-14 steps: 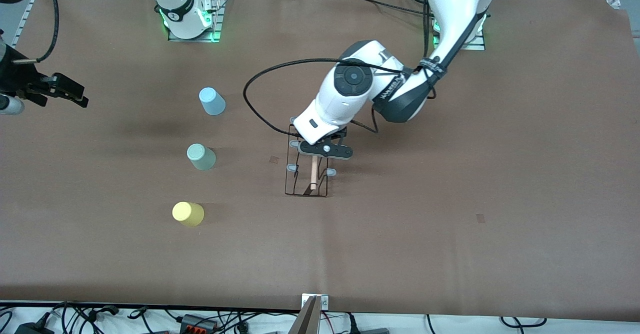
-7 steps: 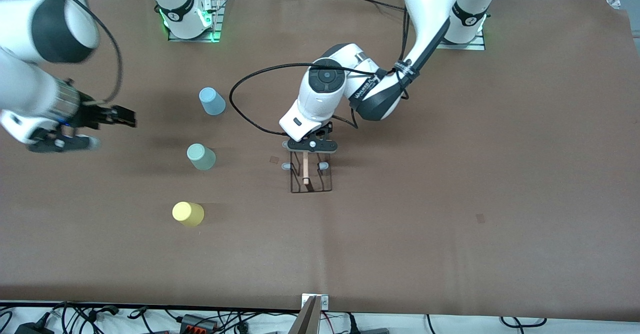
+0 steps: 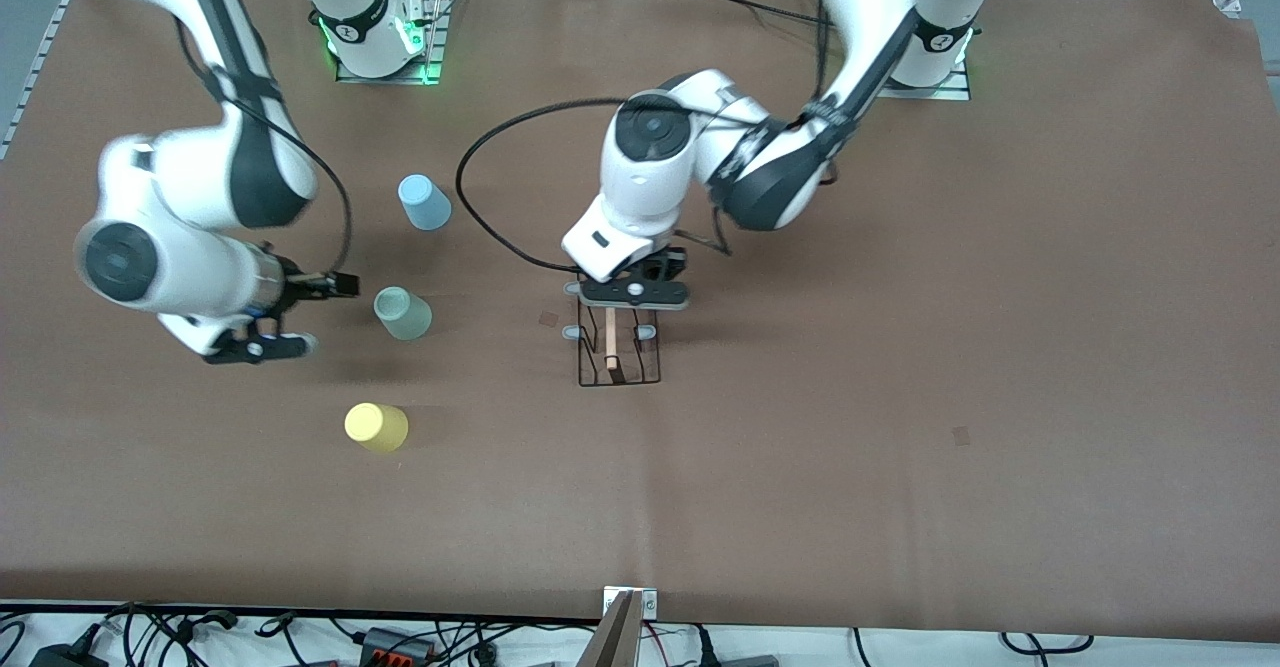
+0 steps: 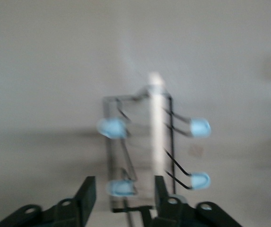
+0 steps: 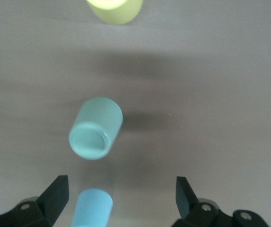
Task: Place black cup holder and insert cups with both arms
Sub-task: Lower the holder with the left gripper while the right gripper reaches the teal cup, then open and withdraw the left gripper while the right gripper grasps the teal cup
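Observation:
The black cup holder stands on the table near the middle, its wooden handle pointing toward the front camera. My left gripper hangs over its end farther from the camera, open and empty. In the left wrist view the left gripper has a light blue peg tip below the gap, and the handle runs beside one finger. My right gripper is open and empty beside the pale green cup, toward the right arm's end. The light blue cup lies farther from the camera, the yellow cup nearer. The right wrist view shows the green cup, the yellow cup and the blue cup.
The brown table cover is bare toward the left arm's end and along the front edge. A black cable loops from the left arm between the blue cup and the holder. Both arm bases stand at the table's far edge.
My right arm has swung in from the table's end to beside the green cup. My left gripper shifted the holder slightly, squared it up, and now stands open above it.

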You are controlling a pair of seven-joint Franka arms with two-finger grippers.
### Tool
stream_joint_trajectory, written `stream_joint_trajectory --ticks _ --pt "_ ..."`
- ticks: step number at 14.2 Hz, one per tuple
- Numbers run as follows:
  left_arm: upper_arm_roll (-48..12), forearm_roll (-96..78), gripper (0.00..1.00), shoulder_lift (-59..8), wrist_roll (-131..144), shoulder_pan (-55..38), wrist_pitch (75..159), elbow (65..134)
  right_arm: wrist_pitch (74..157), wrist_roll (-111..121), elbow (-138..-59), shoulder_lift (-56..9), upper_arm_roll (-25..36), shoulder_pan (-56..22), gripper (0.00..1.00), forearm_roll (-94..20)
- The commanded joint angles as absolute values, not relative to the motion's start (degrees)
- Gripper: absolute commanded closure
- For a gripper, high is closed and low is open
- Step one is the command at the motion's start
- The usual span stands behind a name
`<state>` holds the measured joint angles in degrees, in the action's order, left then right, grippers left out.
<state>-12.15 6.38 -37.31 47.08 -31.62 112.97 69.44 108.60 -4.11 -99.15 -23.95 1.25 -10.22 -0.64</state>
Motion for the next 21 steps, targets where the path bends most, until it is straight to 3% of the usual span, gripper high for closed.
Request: stream_joint_trajectory --ticks 1,4,9,13,15,16,19,21 --pt "-13.18 7.29 0.0 -29.02 46.76 -22.61 101.91 71.81 110.82 -7.46 -97.91 -27.23 1.41 -11.87 0.0 -1.05" --pt "-13.27 7.29 0.0 -26.29 45.97 -15.23 95.81 71.81 111.97 -8.53 -98.08 -29.79 1.32 -13.35 0.0 -1.05" --pt "-12.75 7.64 0.0 -23.74 19.3 -1.96 80.72 71.98 112.15 -8.61 -99.67 -31.28 1.32 -13.45 0.0 -1.84" --pt "-5.3 7.04 0.0 -7.78 4.43 1.85 76.73 80.39 112.67 -8.53 -100.19 -32.17 1.32 -13.62 0.0 -2.99" --pt "-4.22 3.98 0.0 -4.05 1.32 1.85 77.16 83.66 112.59 -8.53 -100.2 -32.69 1.32 -13.62 0.0 -2.99" --pt "-4.22 2.65 0.0 -3.26 1.67 1.93 77.34 84.54 112.41 -8.44 -100.2 -32.96 1.32 -13.71 0.06 -2.99" --pt "-4.31 -0.43 0.0 0.43 1.85 2.11 84.36 92.44 111.8 -8.52 -99.5 -32.96 1.32 -14.06 0.54 -2.99" --pt "-4.92 -0.53 0.0 3.23 2.11 2.11 86.03 96.04 111.45 -7.74 -97.4 -32.17 1.32 -14.15 0.7 -2.9"
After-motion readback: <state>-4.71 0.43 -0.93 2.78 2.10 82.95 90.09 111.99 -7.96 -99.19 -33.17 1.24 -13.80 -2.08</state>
